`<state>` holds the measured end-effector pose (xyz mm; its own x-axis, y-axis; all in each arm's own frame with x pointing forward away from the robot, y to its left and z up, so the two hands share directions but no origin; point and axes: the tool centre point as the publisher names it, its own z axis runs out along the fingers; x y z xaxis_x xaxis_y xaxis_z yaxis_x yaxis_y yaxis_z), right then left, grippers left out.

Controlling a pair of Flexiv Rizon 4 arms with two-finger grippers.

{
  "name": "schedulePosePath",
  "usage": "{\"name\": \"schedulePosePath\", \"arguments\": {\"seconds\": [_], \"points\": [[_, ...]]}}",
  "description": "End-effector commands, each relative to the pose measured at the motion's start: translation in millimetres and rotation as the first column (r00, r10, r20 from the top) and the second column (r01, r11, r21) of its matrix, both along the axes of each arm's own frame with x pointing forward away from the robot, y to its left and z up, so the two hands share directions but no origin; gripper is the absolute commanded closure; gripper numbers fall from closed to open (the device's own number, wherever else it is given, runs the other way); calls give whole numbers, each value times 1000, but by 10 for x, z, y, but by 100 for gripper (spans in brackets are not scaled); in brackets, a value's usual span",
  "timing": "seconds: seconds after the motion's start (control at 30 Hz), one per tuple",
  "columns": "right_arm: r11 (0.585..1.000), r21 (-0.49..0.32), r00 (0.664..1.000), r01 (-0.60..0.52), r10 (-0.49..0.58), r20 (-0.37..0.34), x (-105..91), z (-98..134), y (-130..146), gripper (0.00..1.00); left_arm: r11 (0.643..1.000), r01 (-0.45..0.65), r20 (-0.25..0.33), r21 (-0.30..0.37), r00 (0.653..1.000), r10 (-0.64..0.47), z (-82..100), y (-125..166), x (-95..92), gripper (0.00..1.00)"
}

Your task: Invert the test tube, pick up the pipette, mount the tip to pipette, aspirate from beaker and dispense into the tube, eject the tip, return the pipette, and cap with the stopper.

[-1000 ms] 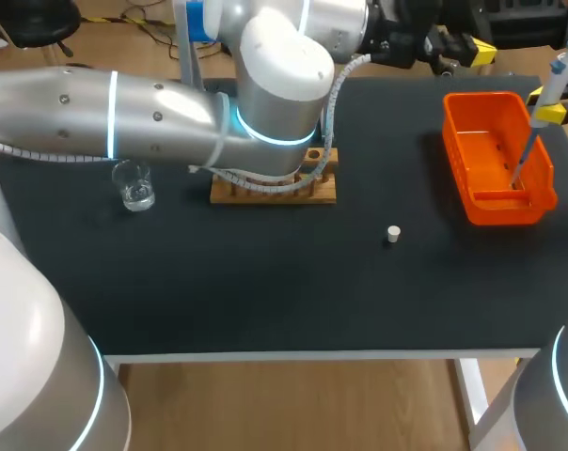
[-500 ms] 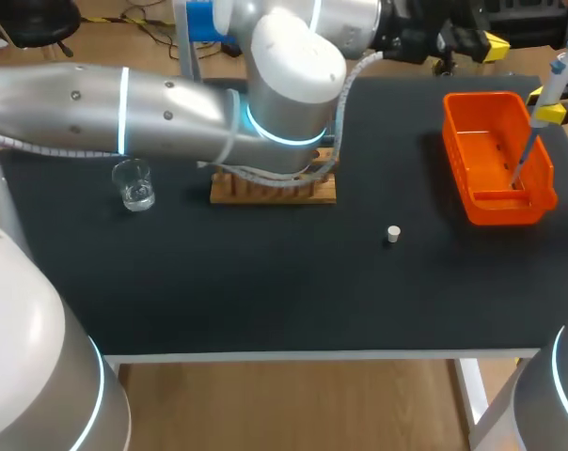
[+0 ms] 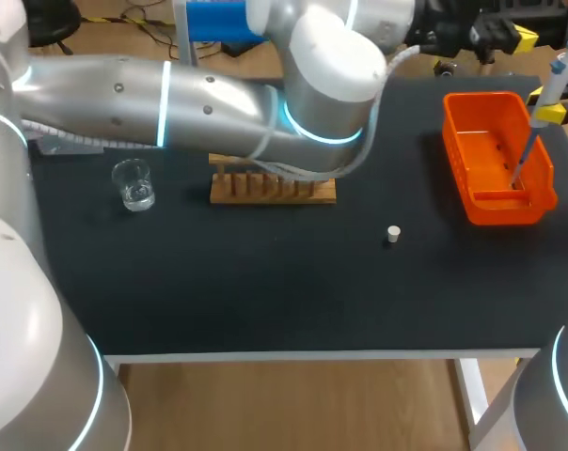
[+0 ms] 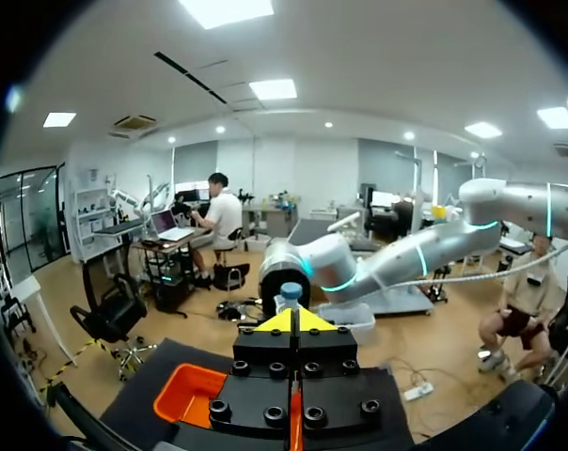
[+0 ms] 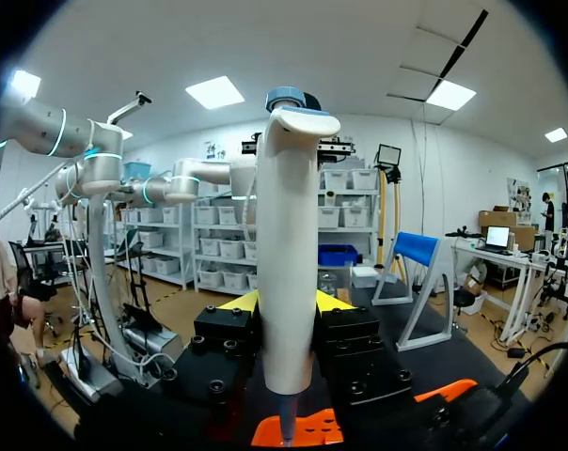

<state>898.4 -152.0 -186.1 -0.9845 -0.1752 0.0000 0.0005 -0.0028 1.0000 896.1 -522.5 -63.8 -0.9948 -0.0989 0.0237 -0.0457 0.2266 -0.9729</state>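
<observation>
Swinging off the rack (image 3: 273, 190) it covered a second ago, my left arm (image 3: 209, 94) reaches across the head view to the far right corner, bringing the left gripper (image 3: 524, 39) near the pipette (image 3: 545, 94) that the right gripper (image 3: 550, 113) holds over the orange bin (image 3: 453, 132). From the left wrist, the yellow tips are pressed together on nothing, the pipette's blue top (image 4: 291, 294) just ahead. From the right wrist, both fingers clamp the pipette's white body (image 5: 287, 263), so ejecting the tip looks next.

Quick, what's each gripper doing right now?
Left gripper: shut, nothing seen between its fingers.
Right gripper: shut on the pipette.
</observation>
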Motion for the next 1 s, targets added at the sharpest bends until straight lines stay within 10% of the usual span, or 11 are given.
{"name": "schedulePosePath", "arguments": {"seconds": [0.03, 1.0], "points": [[1000, -1, 1000, -7, 7, 0, 20, 1, -23, 100, 999, -35, 2, -14, 999, 35, -26, -156, -26, 100], [1000, -1, 1000, -7, 7, 0, 20, 1, -23, 100, 995, -69, 48, -73, 996, 72, -182, -340, 66, 100]]}}
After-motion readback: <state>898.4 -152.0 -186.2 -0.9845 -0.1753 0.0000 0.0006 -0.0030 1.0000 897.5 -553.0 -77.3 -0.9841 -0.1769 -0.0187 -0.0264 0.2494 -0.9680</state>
